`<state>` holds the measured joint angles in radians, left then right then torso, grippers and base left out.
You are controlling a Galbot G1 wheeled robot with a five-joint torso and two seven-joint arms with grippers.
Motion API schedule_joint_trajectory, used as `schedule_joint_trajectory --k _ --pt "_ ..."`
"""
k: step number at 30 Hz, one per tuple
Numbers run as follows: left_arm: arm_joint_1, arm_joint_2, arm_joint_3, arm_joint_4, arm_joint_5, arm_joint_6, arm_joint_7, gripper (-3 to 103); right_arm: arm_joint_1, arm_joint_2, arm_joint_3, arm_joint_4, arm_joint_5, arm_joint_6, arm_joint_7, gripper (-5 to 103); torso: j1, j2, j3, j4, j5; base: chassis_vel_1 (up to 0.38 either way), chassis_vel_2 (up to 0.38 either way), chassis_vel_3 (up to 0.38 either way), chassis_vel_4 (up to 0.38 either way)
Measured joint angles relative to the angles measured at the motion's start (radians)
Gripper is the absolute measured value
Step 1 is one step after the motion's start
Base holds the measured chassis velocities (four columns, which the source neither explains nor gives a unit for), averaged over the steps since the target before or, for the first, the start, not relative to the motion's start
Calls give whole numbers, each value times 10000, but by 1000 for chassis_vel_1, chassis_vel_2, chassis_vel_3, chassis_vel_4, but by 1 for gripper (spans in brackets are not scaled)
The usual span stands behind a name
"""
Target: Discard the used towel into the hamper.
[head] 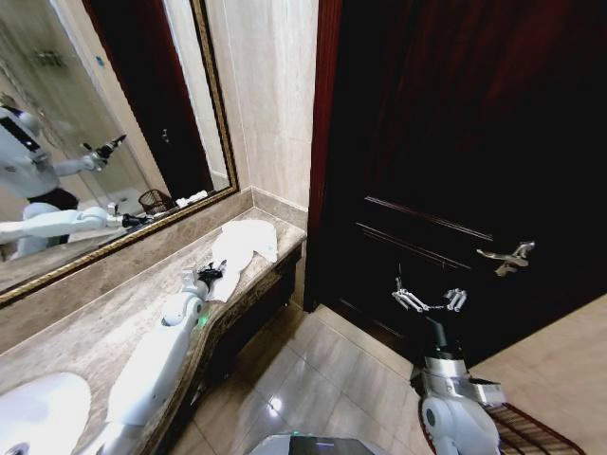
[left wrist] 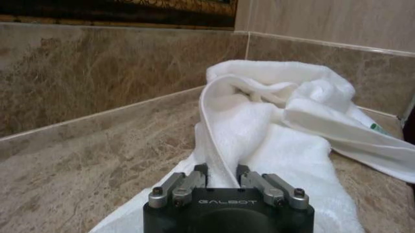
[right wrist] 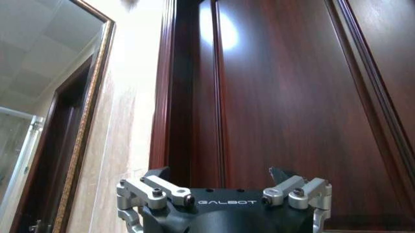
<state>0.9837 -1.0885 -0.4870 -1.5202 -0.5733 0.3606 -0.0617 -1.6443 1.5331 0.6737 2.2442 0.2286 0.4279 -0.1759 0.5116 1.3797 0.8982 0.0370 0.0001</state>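
The left gripper [left wrist: 222, 175] is pinching a fold of the soft, light towel [left wrist: 272, 131] on the worktop [left wrist: 97, 155]; the right gripper [head: 429, 301], at 4 o'clock, is hanging released.

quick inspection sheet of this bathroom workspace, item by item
surface: marble counter with a white basin at the near end
job's things: white towel crumpled at the counter's far end; hamper, rim at the floor's lower right
clutter: nothing seen
grippers: left claw shut on a towel fold; right claw open, raised before the dark door
cables: nothing seen
surroundings: framed mirror, door handle, tiled floor
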Motion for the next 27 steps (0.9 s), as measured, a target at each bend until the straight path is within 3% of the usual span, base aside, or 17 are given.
schedule_joint_trajectory --k 8,18,23,27 --pt "43 -111 -41 -81 -175 -235 -145 6 -52 16 -25 1 46 15 6 100 1 -1 2 0 -3 0 0 0 0" --pt "363 -301 -174 -520 -407 -1020 55 6 -57 2 -17 74 57 13 48 100 2 -1 3 1 -6 0 0 0 0" --pt "623 -543 -334 -910 -249 -1828 146 6 -93 27 -2 86 23 16 39 100 2 -1 2 1 -2 0 0 0 0" --pt "1164 -1049 -418 -1598 558 -3291 314 6 -126 58 -39 172 -34 28 -18 100 1 -1 1 1 1 0 0 0 0"
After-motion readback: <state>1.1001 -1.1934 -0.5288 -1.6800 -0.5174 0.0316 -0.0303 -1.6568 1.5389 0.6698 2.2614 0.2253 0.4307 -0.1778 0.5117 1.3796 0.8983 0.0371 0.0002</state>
